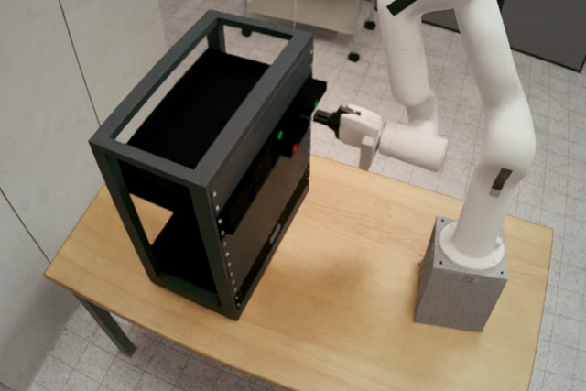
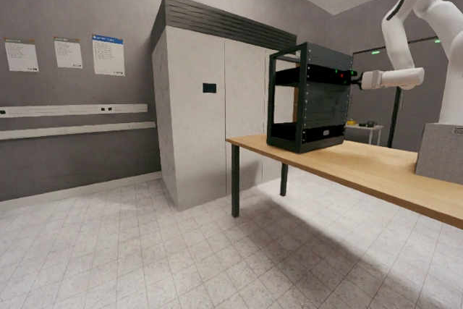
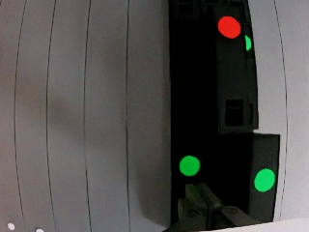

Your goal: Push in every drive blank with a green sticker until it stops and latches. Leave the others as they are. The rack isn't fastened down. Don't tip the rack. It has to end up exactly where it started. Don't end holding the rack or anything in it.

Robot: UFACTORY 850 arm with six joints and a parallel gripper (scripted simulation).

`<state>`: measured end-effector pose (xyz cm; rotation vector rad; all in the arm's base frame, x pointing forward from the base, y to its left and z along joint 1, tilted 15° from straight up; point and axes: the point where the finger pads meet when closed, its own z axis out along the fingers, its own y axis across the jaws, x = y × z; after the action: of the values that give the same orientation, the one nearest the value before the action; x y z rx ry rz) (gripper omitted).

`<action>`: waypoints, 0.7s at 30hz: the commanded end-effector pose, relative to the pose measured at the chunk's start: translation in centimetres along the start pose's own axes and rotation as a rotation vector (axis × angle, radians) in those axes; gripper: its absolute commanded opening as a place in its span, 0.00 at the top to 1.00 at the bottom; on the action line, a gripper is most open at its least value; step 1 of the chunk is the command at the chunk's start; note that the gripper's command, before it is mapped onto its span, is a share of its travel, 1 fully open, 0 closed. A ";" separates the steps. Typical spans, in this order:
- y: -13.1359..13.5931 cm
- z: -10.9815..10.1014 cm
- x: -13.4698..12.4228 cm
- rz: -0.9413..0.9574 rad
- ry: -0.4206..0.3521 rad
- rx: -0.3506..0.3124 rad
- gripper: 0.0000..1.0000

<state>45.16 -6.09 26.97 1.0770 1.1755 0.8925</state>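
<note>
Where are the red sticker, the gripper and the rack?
Red sticker [image 1: 295, 147] [image 2: 341, 75] [image 3: 229, 27]: top, exterior, wrist; middle of its face.
Gripper [image 1: 316, 116] [image 2: 351, 82] [image 3: 194, 200]: top, exterior, wrist; fingertips.
Rack [image 1: 200, 201] [image 2: 303, 111]: top, exterior; front corner post.

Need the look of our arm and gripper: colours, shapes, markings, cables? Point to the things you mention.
Arm [image 1: 494, 55] [image 2: 401, 29]: smooth white, rounded tubular links, black rectangular inserts with grey ends, small yellow mark near one joint. Gripper [image 1: 316, 116] [image 2: 353, 82] [image 3: 194, 200]: white body, slim dark fingers with round pivots on the linkage. No loose cables visible.
</note>
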 end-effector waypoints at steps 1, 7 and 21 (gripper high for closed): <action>0.0 -2.8 0.0 0.000 0.000 -0.001 1.00; 0.0 -5.0 0.0 0.000 0.000 -0.001 1.00; 0.5 -7.0 0.0 0.000 0.000 -0.001 1.00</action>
<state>38.35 -4.85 26.70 1.0771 1.1756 0.8925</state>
